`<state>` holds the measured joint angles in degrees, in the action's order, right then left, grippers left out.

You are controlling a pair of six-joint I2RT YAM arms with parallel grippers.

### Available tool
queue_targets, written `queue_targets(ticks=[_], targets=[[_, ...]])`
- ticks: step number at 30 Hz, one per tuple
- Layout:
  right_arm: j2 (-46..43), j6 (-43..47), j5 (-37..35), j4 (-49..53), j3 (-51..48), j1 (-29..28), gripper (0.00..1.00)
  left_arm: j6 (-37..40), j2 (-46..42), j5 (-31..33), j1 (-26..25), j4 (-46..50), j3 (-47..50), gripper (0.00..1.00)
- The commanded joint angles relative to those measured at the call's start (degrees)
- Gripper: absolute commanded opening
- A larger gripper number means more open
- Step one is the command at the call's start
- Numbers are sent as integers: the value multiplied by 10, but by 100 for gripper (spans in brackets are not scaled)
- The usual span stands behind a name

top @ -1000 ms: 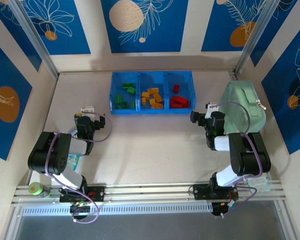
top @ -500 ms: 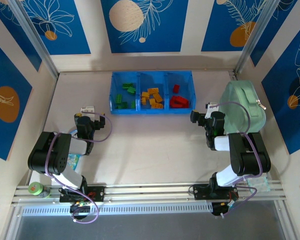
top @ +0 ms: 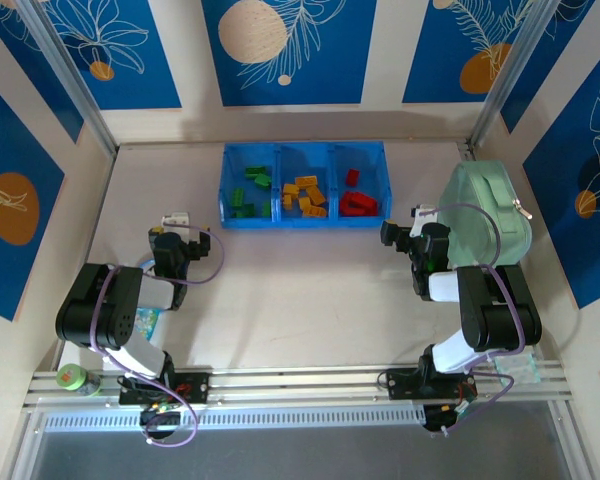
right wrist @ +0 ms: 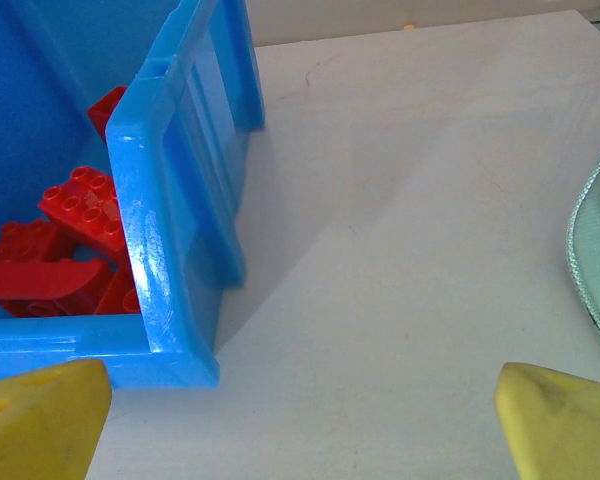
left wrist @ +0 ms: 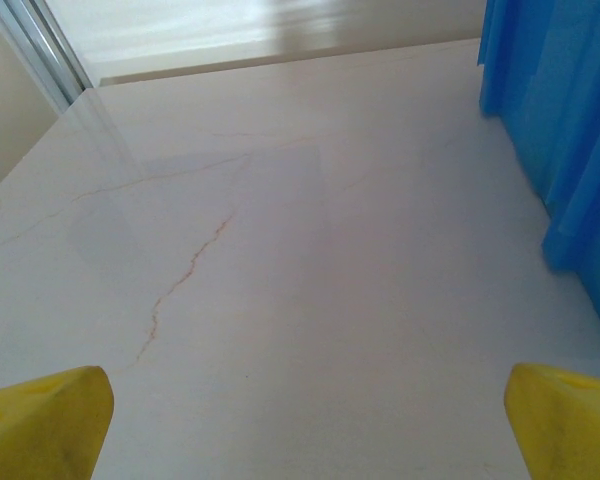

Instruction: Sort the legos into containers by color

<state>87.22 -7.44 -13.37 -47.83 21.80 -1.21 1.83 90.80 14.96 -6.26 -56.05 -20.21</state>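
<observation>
The containers are three compartments of one blue tray at the back middle of the table. Green legos lie in the left compartment, orange legos in the middle one, and red legos in the right one. My left gripper hovers low over the table, left of the tray. It is open, with bare table between its yellow fingertips. My right gripper is open too, just off the tray's near right corner. Red legos show inside that corner.
A mint-green zip case lies right of the right arm, and its edge is close to the right fingertip. A small green-lidded item sits at the near left rail. Walls enclose the table on three sides.
</observation>
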Motion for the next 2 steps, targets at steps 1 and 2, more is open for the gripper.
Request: queue_targets(ticks=[1,2], targets=[[1,6,18,1,14,0,99,-2,-9,-13,5,-5,-1,100],[0,5,18,-1,12,0,99,-2,-10,-13,5,-5,-1,100]])
